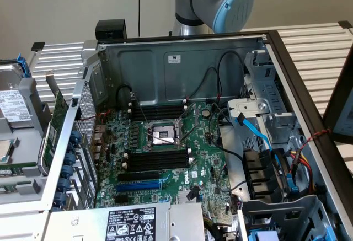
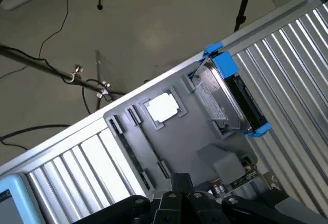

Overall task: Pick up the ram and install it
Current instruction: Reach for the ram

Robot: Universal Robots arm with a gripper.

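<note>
The ram (image 2: 131, 155) is a long thin dark-green stick lying in a narrow groove of a grey parts tray (image 2: 179, 142), beside a white-topped processor (image 2: 164, 106). In the exterior view the ram (image 1: 19, 170) shows as a green strip at the far left edge, outside the computer case. The black body of my gripper (image 2: 189, 203) hangs high above the tray, near the tray's edge, holding nothing that I can see. Black empty memory slots (image 1: 154, 161) lie on the green motherboard (image 1: 204, 169), on both sides of the processor socket (image 1: 161, 135).
A hard drive with blue rails (image 2: 230, 93) sits in the tray. A larger green expansion card (image 1: 53, 133) with a metal bracket stands against the case's left wall. Cables and a blue data lead (image 1: 259, 136) crowd the case's right side. The arm's joint (image 1: 220, 1) rises behind the case.
</note>
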